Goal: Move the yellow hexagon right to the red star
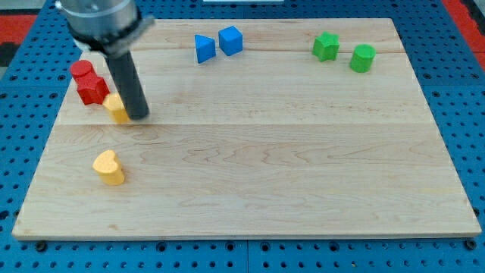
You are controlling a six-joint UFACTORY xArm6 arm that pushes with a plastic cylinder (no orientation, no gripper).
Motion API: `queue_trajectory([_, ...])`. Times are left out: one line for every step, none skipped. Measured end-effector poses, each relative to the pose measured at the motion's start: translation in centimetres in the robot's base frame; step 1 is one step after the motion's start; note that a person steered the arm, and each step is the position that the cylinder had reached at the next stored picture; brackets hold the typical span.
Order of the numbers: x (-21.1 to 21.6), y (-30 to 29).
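The yellow hexagon (115, 108) lies at the view's left, just right of and slightly below the red star (92, 89), almost touching it. My tip (138, 116) rests on the board against the hexagon's right side, and the rod hides part of that block. A red cylinder (80, 70) sits just above the star, touching it.
A yellow heart (109, 167) lies below the hexagon. A blue triangle (204, 48) and blue cube (230, 39) sit at the top middle. A green star (326, 46) and green cylinder (362, 58) sit at the top right. The wooden board (303, 167) ends at a blue pegboard.
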State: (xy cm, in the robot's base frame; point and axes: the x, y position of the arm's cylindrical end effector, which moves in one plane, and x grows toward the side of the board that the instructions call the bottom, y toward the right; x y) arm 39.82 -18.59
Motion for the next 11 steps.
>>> queue_trajectory([2.9, -1.3])
queue_trajectory([3.3, -4.4])
queue_trajectory([2.0, -11.8])
queue_trajectory([1.1, -10.0])
queue_trajectory([0.7, -7.7])
queue_trajectory([0.7, -5.2])
queue_trajectory([1.1, -5.7])
queue_trajectory([1.6, -4.4])
queue_trajectory([1.6, -3.4])
queue_trajectory([1.0, -2.4])
queue_trajectory([-0.5, -0.5])
